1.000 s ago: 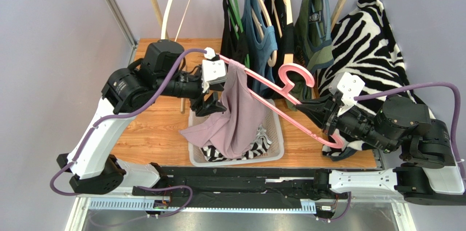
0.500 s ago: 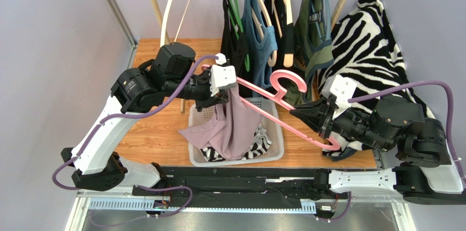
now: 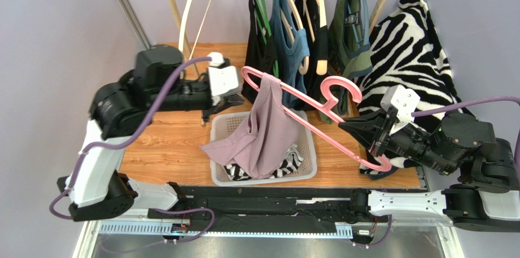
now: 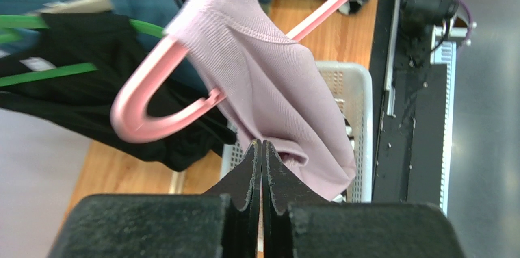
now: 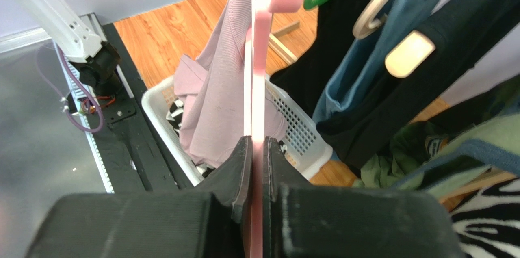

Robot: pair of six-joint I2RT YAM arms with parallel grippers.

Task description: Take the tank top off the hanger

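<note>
Above the wooden desk point(image 3: 165, 148), the tank top point(image 3: 268, 130) hangs off the pink hanger point(image 5: 259, 57) clamped in the right end effector point(image 5: 257, 145). The left end effector point(image 4: 262, 148), pinched shut on nothing, risks leaving it hooked.

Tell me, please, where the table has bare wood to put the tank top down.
The table is bare left of the white basket, up to its left edge. A narrower strip lies between basket and zebra cloth, under the pink hanger. The back, below the hanging tops, is crowded.
</note>
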